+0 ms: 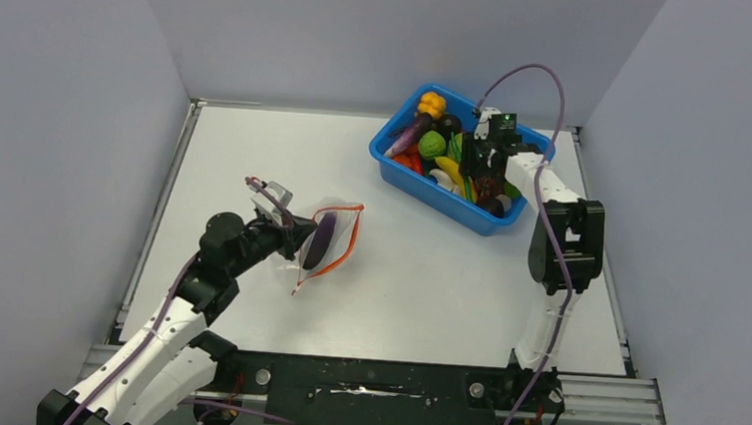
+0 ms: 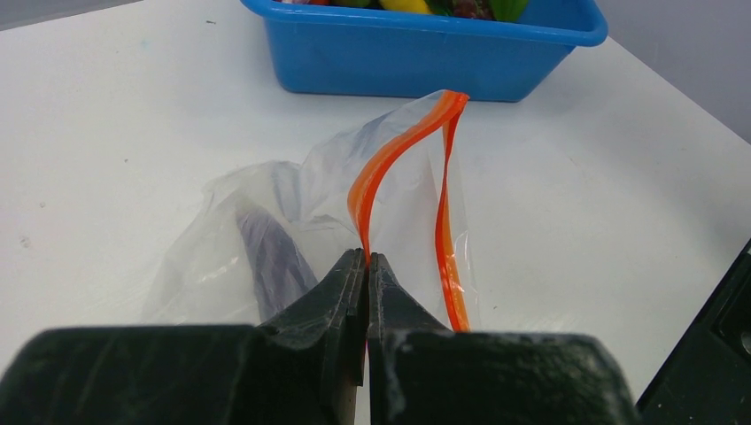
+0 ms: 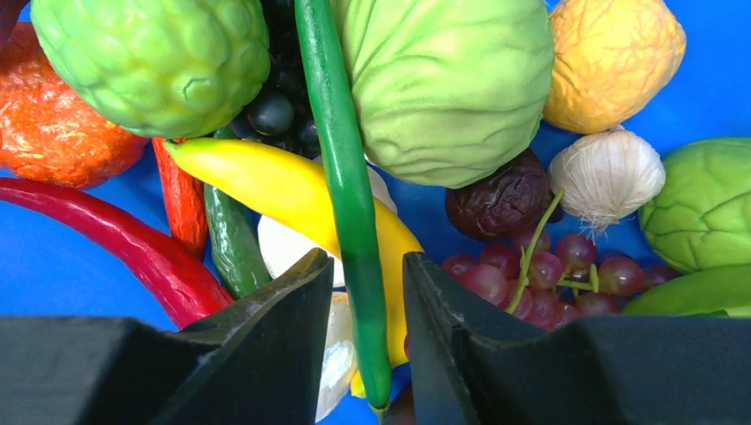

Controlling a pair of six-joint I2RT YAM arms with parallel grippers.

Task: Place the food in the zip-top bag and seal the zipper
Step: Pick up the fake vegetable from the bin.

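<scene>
The zip-top bag lies left of centre with its mouth held apart, and a dark purple eggplant is inside it. My left gripper is shut on the red-orange zipper. In the left wrist view the gripper pinches one zipper strip, the bag stands up from it, and the eggplant shows through the plastic. My right gripper hangs open inside the bin. In the right wrist view the gripper straddles a long green pod with gaps on both sides.
The blue bin at the back right holds the other food. Under my right gripper lie a yellow banana, green round fruits, red grapes, a garlic bulb and a red chilli.
</scene>
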